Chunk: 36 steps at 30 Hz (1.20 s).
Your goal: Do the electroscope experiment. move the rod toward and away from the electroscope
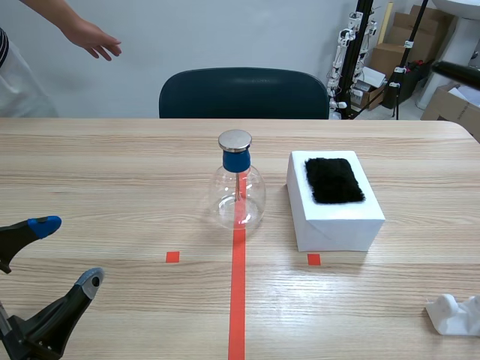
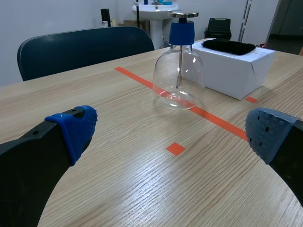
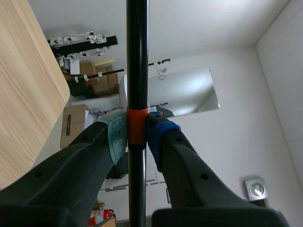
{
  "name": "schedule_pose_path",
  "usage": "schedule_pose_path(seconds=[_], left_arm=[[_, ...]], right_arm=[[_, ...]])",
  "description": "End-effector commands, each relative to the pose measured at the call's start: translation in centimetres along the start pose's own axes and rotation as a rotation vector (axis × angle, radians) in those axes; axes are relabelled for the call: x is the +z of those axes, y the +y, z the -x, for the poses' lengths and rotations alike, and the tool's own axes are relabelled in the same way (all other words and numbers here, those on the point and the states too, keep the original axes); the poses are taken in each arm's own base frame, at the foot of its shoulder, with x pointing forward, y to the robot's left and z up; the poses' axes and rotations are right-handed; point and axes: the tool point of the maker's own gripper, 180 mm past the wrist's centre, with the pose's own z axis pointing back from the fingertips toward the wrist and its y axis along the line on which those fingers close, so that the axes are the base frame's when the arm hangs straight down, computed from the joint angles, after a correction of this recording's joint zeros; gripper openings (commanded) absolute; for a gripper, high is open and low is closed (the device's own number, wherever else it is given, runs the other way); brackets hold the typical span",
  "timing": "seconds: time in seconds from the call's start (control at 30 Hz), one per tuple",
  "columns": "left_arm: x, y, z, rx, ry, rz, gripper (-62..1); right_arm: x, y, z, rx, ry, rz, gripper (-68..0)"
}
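Observation:
The electroscope is a clear glass flask with a blue stopper and a metal disc on top, standing on the red tape line at the table's middle. It also shows ahead of my left gripper. My left gripper rests low at the near left, open and empty, as its own view confirms. My right gripper is shut on a black rod at its orange band, held off the table's right side and pointing left, about level. A black rod-like end enters at the scene's right edge.
A white box topped with a black fur pad stands just right of the electroscope. A crumpled white thing lies at the near right. A dark chair stands behind the table. A person's hand hovers at the far left.

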Motion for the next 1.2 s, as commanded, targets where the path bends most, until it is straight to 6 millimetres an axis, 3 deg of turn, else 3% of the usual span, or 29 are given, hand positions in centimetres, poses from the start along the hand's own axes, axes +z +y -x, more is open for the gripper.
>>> schedule_pose_path(seconds=[0.0, 0.4, 1.17], left_arm=[[0.1, 0.4, -0.6, -0.010, -0.019, -0.002, 1.4], [0.1, 0.4, -0.6, -0.010, -0.019, -0.002, 1.4], [0.1, 0.4, -0.6, -0.010, -0.019, -0.002, 1.4]], right_arm=[[0.1, -0.5, 0.8, 0.007, 0.021, 0.019, -67.5], [1.1, 1.8, 3.5, -0.031, 0.070, -0.084, -67.5], [0.9, 2.0, 2.1, -0.014, -0.006, -0.090, -67.6]])
